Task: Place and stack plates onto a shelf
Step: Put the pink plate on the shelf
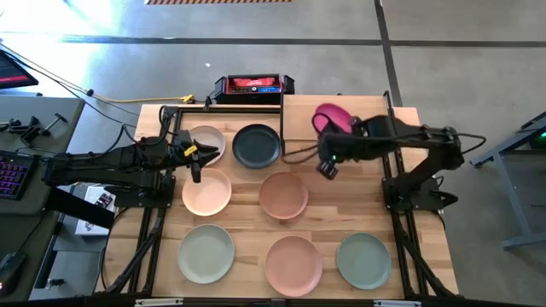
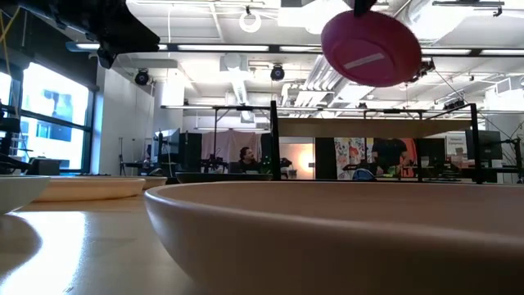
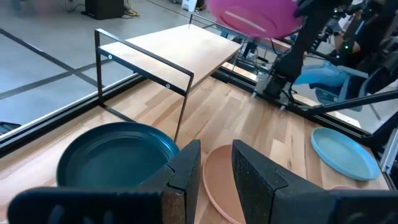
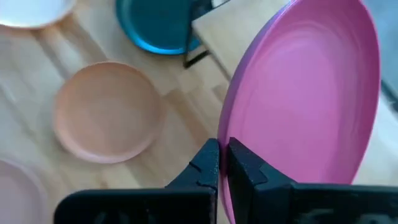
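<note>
My right gripper (image 4: 222,163) is shut on the magenta plate (image 1: 331,118) and holds it tilted in the air over the light-wood shelf (image 1: 358,107) at the table's far right. The plate also shows in the low view (image 2: 370,47) and the left wrist view (image 3: 252,15). My left gripper (image 3: 216,171) is slightly open and empty, above the gap between the cream plate (image 1: 207,141) and the peach plate (image 1: 206,192). The dark slate plate (image 1: 257,146), tan plate (image 1: 283,195), pale green plate (image 1: 206,253), salmon plate (image 1: 293,265) and sage plate (image 1: 363,261) lie flat on the table. My right gripper pinches the magenta plate's rim (image 4: 224,127) between its two fingers, one on the hollow face and one on the underside. The plate stands steeply on edge beyond the fingers, lifted clear of the shelf and the table.
The shelf (image 3: 180,50) stands on thin black posts beside the dark slate plate (image 3: 112,162). A black frame (image 1: 222,107) runs along the far left edge. A black-and-red box (image 1: 253,85) sits behind the table.
</note>
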Controlling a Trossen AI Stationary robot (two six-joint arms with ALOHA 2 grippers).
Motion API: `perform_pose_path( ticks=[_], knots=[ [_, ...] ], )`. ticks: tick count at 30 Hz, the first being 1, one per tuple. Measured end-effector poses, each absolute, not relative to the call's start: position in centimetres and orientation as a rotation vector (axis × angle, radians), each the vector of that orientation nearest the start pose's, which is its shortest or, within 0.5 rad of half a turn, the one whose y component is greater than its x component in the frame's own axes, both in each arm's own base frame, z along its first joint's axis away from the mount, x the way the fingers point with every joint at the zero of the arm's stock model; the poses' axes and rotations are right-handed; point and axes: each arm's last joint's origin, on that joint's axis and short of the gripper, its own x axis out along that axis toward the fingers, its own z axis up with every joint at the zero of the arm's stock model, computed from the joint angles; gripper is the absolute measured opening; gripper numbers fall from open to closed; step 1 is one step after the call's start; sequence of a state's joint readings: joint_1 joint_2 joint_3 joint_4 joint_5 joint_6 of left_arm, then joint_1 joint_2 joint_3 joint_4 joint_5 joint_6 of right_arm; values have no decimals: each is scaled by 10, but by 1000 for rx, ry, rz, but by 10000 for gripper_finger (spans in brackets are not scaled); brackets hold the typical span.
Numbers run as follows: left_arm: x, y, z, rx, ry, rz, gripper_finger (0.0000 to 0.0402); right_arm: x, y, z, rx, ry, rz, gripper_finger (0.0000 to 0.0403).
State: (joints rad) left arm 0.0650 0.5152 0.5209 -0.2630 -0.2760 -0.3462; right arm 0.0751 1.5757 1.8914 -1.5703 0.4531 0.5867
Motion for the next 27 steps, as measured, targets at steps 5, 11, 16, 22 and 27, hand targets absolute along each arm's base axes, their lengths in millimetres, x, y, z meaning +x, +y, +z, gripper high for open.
perform_pose_path(
  ticks=[5,11,16,22,27],
  knots=[
    [127,16,271,-313,195,381,80,266,-23,400,124,1149,-704,0],
    [126,18,271,-305,186,432,80,262,-54,378,83,1279,-747,0],
    [126,19,271,-300,180,466,80,255,-71,358,72,1375,-782,0],
    [125,19,271,-297,176,486,80,250,-82,337,45,1467,-783,0],
    [125,19,271,-295,175,495,80,248,-89,322,55,1515,-785,0]
  ],
)
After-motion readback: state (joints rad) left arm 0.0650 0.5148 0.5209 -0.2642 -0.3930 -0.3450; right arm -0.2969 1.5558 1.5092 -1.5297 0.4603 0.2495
